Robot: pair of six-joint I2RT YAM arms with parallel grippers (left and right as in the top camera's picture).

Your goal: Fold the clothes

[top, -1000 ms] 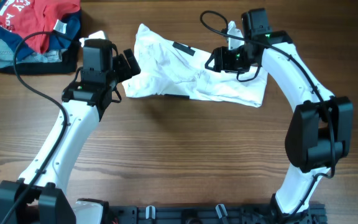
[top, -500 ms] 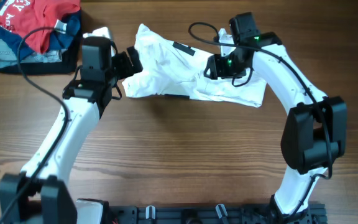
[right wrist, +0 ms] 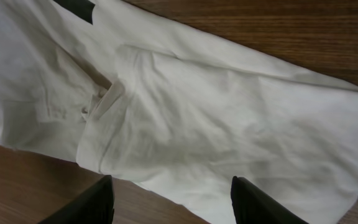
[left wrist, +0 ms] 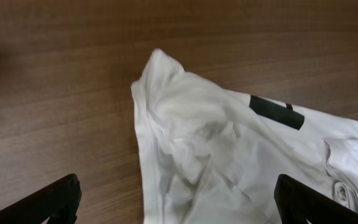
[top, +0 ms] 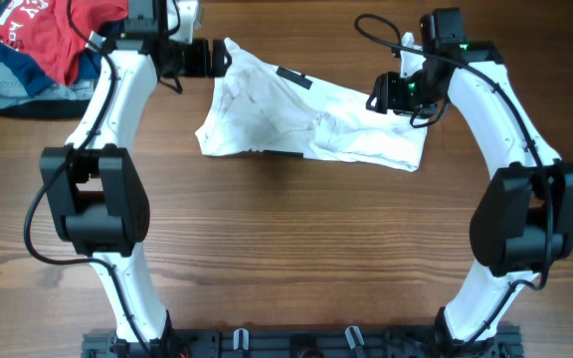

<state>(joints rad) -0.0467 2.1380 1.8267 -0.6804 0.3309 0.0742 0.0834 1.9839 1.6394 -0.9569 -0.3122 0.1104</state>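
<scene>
The clothes, one white thin garment [top: 296, 124] with a black label [top: 293, 77], lie crumpled at the far middle of the table. My left gripper [top: 212, 58] hovers at the garment's far-left corner. In the left wrist view its fingers [left wrist: 178, 186] are spread wide and empty over the garment [left wrist: 229, 143], with the label [left wrist: 276, 112] to the right. My right gripper [top: 378, 96] is over the garment's right part. In the right wrist view its fingers [right wrist: 173, 183] are open and empty above the garment [right wrist: 229, 118].
A pile of red, blue and grey clothes [top: 48, 45] lies at the far left corner, just left of my left arm. The table is wood [top: 296, 229]. A black rail [top: 296, 343] runs along the front edge.
My left arm has swung back, from the garment's left edge to its far-left corner. My right gripper has moved right, off the garment's middle. The garment's left part lies as before.
</scene>
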